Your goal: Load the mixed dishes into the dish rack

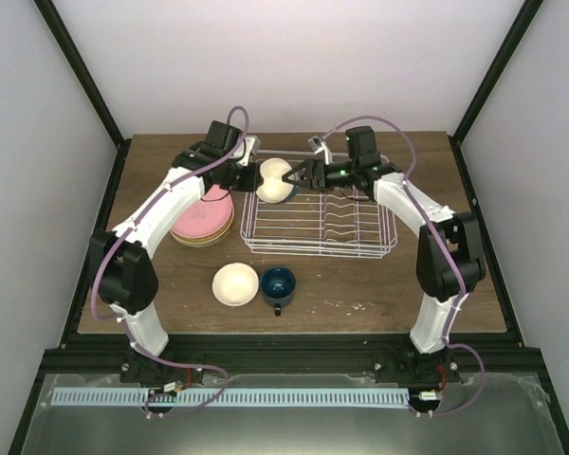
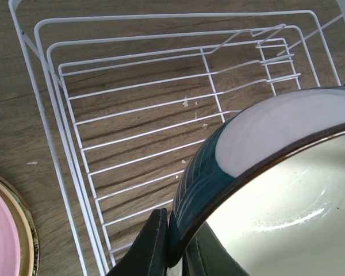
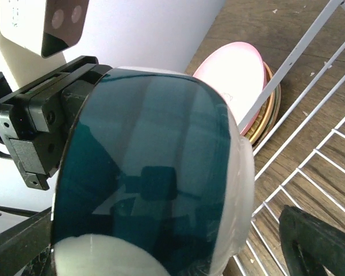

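Observation:
My left gripper [image 1: 251, 175] is shut on the rim of the white-and-blue bowl [image 1: 275, 180] and holds it tilted above the left end of the white wire dish rack [image 1: 322, 223]. In the left wrist view the fingers [image 2: 152, 247] pinch the bowl's rim [image 2: 218, 172] over the rack's floor wires [image 2: 132, 115]. My right gripper [image 1: 302, 177] is open, right next to the bowl. In the right wrist view the bowl's blue outside [image 3: 155, 172] fills the space between the spread fingers [image 3: 316, 241]. The pink plate [image 1: 201, 220] lies on the tan-yellow plate left of the rack. The cream bowl [image 1: 235, 284] and the dark blue mug [image 1: 278, 284] stand in front of the rack.
The rack's upright prongs [image 1: 346, 213] stand in its right half. The pink plate shows beside the rack's edge in the left wrist view [image 2: 0, 230] and in the right wrist view [image 3: 236, 75]. The left gripper's body [image 3: 40, 126] is close to my right fingers.

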Tool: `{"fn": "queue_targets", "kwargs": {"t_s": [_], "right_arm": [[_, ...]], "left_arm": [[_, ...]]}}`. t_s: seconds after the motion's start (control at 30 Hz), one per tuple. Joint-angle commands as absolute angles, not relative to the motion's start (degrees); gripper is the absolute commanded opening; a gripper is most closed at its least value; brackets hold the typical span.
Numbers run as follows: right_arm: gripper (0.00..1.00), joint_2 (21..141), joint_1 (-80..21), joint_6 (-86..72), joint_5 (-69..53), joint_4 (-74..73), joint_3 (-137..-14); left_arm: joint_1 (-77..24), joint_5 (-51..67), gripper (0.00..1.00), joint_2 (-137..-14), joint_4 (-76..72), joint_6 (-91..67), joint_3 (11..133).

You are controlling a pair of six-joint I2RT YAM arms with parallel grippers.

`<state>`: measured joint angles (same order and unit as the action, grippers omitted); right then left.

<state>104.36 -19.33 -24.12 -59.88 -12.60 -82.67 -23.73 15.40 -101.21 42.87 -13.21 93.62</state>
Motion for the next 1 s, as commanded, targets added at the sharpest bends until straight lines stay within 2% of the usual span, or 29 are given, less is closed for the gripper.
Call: {"fn": "queue_targets", "kwargs": {"t_s": [0.0, 0.07, 0.27, 0.5, 0.73, 0.8, 0.97], "right_arm": [[1.00, 105.2, -19.9, -23.5, -61.5, -12.2, -85.4], [1.00, 105.4, -20.2, -23.1, -62.0, -12.0, -85.5], [0.84, 106.4, -20.4, -24.4, -65.5, -8.9, -85.1], [0.75, 107.4, -20.9, -25.1, -68.6, -6.8, -85.4], [0.61, 108.1, -20.9, -25.0, -69.2, -6.1, -85.8], [0.60, 108.2, -20.9, -25.0, -69.0, -6.1, -85.9], [0.60, 108.6, -20.9, -23.7, -67.9, -7.7, -86.9]], "left_arm": [[-23.8, 18.2, 0.00, -101.7, 39.1, -13.0, 95.3], [-23.8, 18.7, 0.00, -102.1, 38.9, -13.1, 95.4], [-23.8, 19.1, 0.00, -102.8, 38.6, -13.0, 94.9], [-23.8, 20.2, 0.00, -103.3, 37.3, -13.2, 94.2], [-23.8, 22.5, 0.00, -104.0, 35.8, -13.2, 93.1], [-23.8, 22.7, 0.00, -104.2, 35.5, -13.3, 92.9], [-23.8, 23.0, 0.11, -104.3, 35.9, -13.1, 92.2]]}}
